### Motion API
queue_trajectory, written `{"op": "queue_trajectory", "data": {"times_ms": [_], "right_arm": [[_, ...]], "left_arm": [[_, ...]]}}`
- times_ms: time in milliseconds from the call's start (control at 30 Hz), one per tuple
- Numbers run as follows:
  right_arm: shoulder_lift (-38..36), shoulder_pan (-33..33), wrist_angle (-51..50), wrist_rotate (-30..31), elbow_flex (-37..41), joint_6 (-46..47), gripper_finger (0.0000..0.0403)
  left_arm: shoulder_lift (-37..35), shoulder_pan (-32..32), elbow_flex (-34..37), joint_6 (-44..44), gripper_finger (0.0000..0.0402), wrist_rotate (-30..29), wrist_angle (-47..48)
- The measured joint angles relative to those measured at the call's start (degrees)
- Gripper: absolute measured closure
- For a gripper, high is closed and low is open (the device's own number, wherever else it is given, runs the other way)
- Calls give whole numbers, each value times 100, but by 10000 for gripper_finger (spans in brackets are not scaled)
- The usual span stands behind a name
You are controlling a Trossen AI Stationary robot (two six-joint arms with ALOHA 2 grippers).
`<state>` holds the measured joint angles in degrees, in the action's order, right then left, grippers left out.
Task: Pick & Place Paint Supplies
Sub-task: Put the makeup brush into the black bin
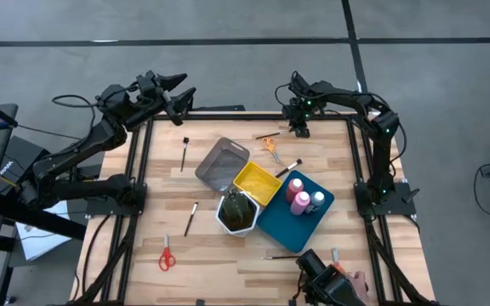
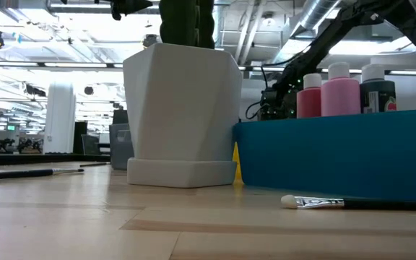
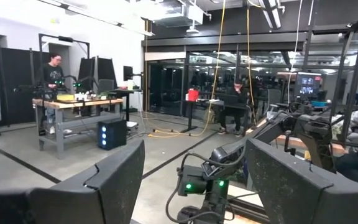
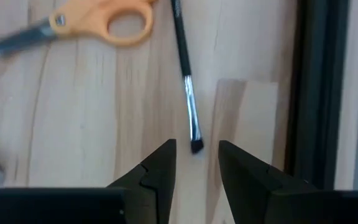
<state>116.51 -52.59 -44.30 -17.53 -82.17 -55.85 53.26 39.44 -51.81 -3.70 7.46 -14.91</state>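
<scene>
Over on the left, the left end effector [image 1: 179, 93] hangs raised past the counter's [image 1: 228, 255] far left corner, fingers spread wide, nothing between them, waiting. Below it, loose supplies lie scattered: a dark-tipped brush [image 1: 184, 153], another brush [image 1: 190, 218], and the red-handled scissors [image 1: 167, 255] near the front edge. Centre stage, the grey tray [image 1: 215, 166], yellow tray [image 1: 253, 181] and white pot [image 1: 236, 212] cluster together; the blue tray [image 1: 292, 225] already holds two pink bottles [image 1: 297, 195] and the white-capped bottle [image 1: 317, 200]. On the right, the right end effector [image 4: 196, 163] hovers low, fingers partly spread and empty, straddling the bristle tip of a thin brush [image 4: 186, 74], orange scissors [image 4: 98, 22] just beside. The risk: the brush lies flat and thin, so the fingers may scrape the wood and roll it away, or pinch only the tip.
</scene>
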Motion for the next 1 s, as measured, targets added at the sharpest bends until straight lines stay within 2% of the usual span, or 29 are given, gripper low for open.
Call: {"op": "queue_trajectory", "data": {"times_ms": [1000], "right_arm": [[8,12,151,-20,0,2,287]], "left_arm": [[-321,7,4,53,129,-4,321]]}}
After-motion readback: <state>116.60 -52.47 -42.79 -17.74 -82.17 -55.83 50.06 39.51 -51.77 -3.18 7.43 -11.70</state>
